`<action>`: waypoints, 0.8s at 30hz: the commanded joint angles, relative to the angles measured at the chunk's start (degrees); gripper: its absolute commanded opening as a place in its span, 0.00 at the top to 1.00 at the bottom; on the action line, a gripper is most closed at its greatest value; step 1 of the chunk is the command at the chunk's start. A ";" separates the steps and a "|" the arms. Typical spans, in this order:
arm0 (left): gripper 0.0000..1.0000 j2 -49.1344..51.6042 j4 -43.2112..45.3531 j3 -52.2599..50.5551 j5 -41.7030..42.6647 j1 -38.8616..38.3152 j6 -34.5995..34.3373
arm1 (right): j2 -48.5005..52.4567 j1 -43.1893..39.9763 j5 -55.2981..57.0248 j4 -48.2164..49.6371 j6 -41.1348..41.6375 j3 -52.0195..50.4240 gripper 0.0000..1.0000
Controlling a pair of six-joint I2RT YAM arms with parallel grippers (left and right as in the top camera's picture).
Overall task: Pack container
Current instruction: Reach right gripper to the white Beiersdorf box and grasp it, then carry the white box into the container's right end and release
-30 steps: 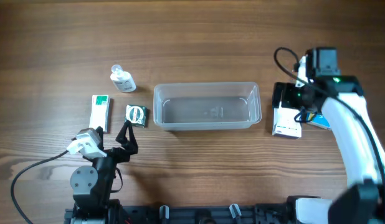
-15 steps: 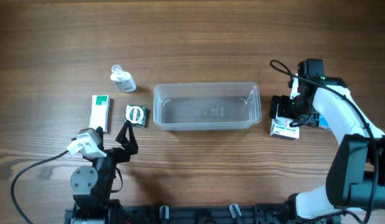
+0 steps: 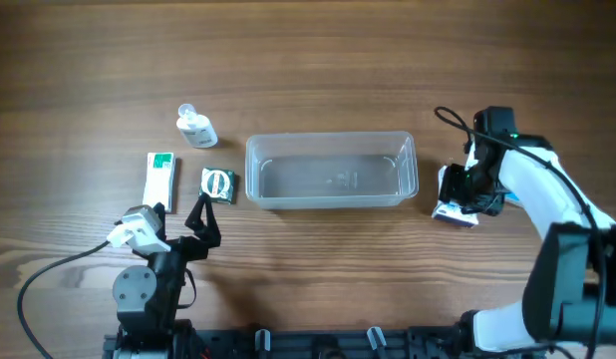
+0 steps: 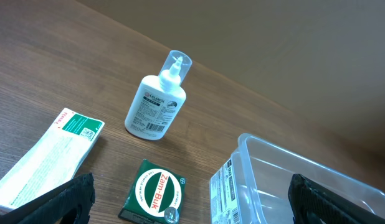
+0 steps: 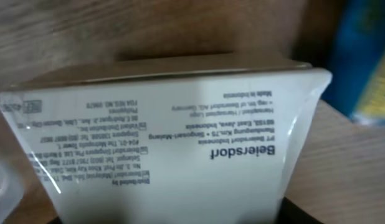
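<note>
The clear plastic container (image 3: 331, 139) sits empty at the table's middle; its near wall with a label shows in the left wrist view (image 4: 233, 180). My right gripper (image 3: 467, 187) is just right of the container, down on a white "Beiersdorf" box (image 3: 454, 211) that fills the right wrist view (image 5: 167, 143) between the fingers. My left gripper (image 3: 180, 221) is open and empty near the front left, facing a green Zam-Buk tin (image 3: 218, 184) (image 4: 156, 191).
A white squeeze bottle (image 3: 196, 128) (image 4: 156, 102) and a white-and-green carton (image 3: 160, 179) (image 4: 49, 155) lie left of the container. A blue pack (image 3: 517, 196) (image 5: 367, 62) lies right of the white box.
My right gripper has come down and toward the front onto the white box, covering most of it. The left arm has not moved.
</note>
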 commanded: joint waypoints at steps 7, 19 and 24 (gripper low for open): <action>0.00 -0.48 0.20 -0.44 -0.59 0.31 1.14 | -26.51 12.04 -0.63 -3.78 3.43 12.02 0.39; 0.00 -0.48 0.20 -0.44 -0.57 0.31 1.14 | -8.87 27.93 2.64 8.57 14.95 9.60 0.40; 0.00 -0.48 0.20 -0.44 -0.57 0.31 1.14 | 1.22 27.96 2.40 6.12 17.25 9.57 0.38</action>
